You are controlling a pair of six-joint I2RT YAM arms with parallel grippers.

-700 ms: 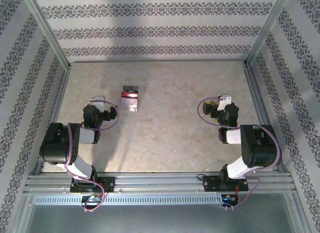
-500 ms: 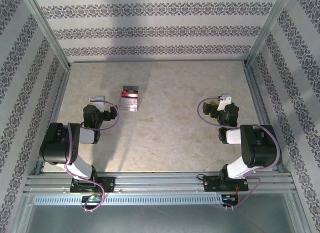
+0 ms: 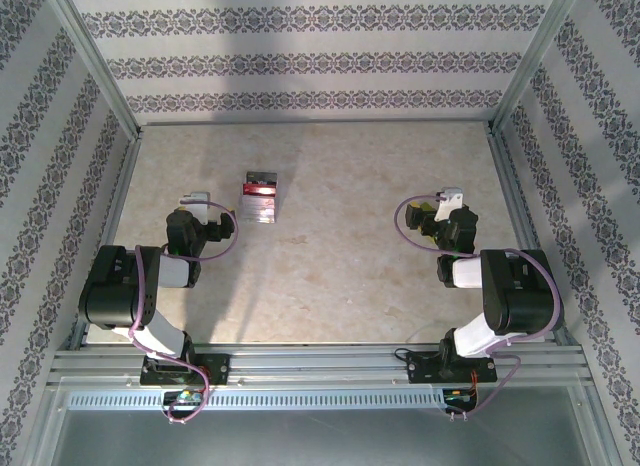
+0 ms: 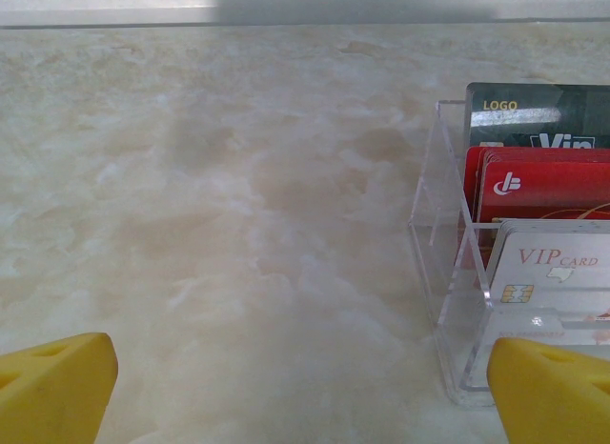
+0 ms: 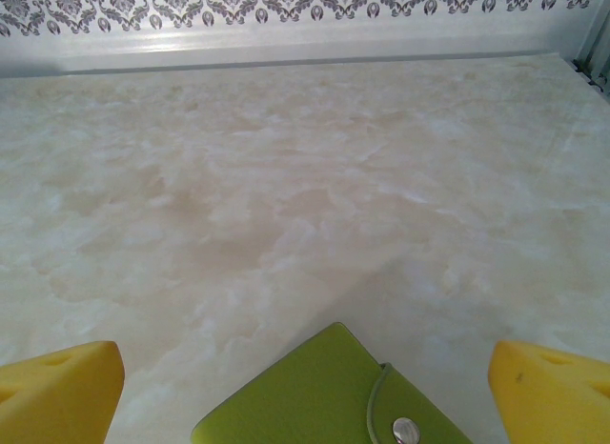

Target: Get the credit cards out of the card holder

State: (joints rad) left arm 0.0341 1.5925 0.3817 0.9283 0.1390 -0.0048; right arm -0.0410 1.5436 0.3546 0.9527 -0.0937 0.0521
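Note:
The card holder [image 4: 440,225] is a clear acrylic stepped stand on the marble table, left of centre in the top view [image 3: 260,208]. The credit cards stand upright in it: a dark one [image 4: 538,115] at the back, red ones [image 4: 543,182] in the middle and a white VIP card [image 4: 553,272] in front. They show as a red patch [image 3: 259,189] from above. My left gripper [image 4: 300,392] is open, low over bare table, with the stand just ahead of its right fingertip [image 4: 548,392]; from above, this gripper [image 3: 195,199] sits left of the stand. My right gripper [image 5: 305,392] is open and well off to the right [image 3: 452,198].
A closed lime-green wallet [image 5: 334,396] with a metal snap lies on the table between my right gripper's fingers. Metal frame rails and patterned walls [image 3: 300,66] close in the table on three sides. Bare marble [image 3: 340,256] lies between the two arms.

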